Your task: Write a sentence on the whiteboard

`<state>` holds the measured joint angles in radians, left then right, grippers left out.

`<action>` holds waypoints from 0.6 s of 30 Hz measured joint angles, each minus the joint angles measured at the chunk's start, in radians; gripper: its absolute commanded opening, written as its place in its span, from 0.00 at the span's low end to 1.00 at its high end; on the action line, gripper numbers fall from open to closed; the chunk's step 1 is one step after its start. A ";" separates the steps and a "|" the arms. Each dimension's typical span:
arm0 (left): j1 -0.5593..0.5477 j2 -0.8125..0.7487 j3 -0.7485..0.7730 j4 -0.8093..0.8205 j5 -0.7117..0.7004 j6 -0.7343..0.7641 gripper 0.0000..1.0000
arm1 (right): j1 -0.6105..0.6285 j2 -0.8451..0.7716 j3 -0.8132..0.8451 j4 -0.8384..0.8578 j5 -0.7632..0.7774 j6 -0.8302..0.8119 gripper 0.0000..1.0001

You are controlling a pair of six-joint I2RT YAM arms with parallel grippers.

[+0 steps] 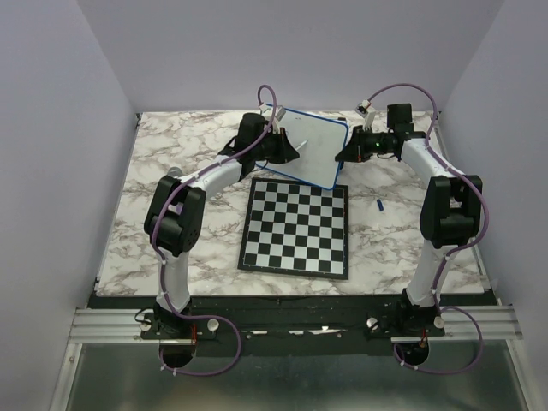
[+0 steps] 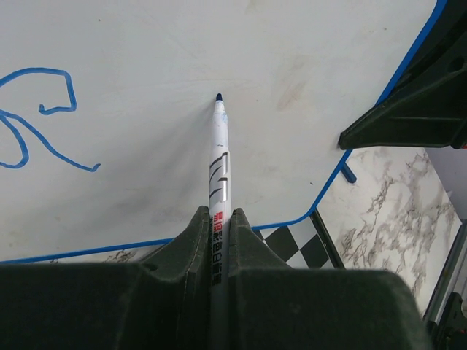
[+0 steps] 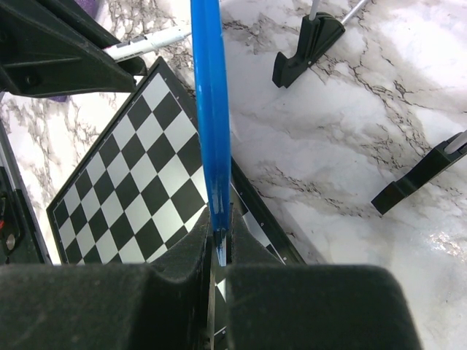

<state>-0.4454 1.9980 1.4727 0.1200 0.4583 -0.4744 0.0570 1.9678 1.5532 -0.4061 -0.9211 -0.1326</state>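
The whiteboard is white with a blue rim and is held tilted above the far edge of the chessboard. My right gripper is shut on its right rim, which shows edge-on as a blue strip between my right gripper's jaws. My left gripper is shut on a white marker, its dark tip touching the board's face. A few blue strokes of the sentence show at the left, too partial to read. The left gripper is over the board's left half.
The black-and-white chessboard lies on the marble table just below the whiteboard, and also shows in the right wrist view. A small blue cap lies right of it. Two black feet stand on the marble.
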 measured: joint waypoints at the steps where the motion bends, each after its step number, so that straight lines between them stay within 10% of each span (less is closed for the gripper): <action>1: 0.000 0.001 0.005 -0.005 0.000 0.000 0.00 | 0.000 0.000 0.000 0.000 0.000 0.000 0.00; 18: 0.014 0.010 0.042 -0.049 -0.003 0.003 0.00 | 0.000 0.001 0.000 0.000 0.000 0.000 0.00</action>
<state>-0.4309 2.0079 1.5146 0.0711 0.4553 -0.4713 0.0570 1.9690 1.5532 -0.4061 -0.9215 -0.1322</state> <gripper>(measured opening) 0.152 0.107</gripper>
